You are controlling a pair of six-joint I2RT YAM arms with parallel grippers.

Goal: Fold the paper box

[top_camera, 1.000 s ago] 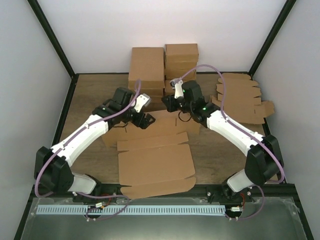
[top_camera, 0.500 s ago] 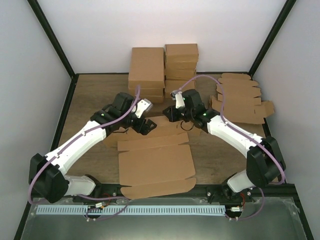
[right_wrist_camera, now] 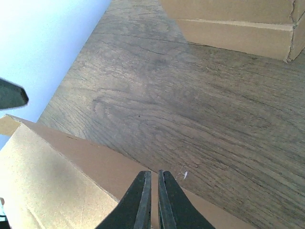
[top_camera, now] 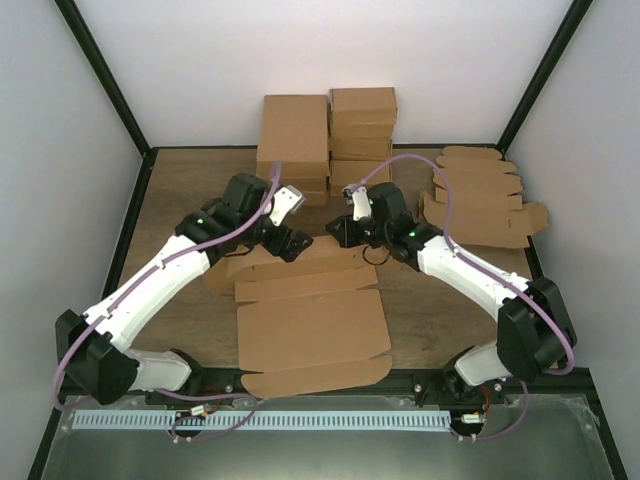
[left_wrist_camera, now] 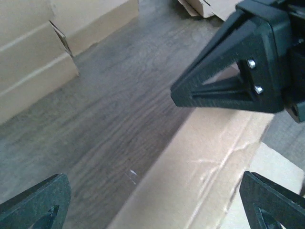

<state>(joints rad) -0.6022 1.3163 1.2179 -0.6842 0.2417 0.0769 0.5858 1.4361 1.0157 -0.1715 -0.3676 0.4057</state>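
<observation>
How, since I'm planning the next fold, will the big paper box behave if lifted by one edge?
Probably floppy at the creases: the paper box lies mostly flat with scored panels, so one lifted edge would likely hinge. Likely light, being thin sheet cardboard. Pushed, it may slide on the smooth wooden table.

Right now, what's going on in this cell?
Both arms are at the far edge of the paper box, which lies mostly flat on the table in front of their bases. The left end effector is open wide over the far panel and grips nothing. The right end effector is shut and empty, with its tips at that panel's edge; whether they touch is unclear. The near panels are not yet folded. Stacked smaller boxes and flat blanks sit at the back.
</observation>
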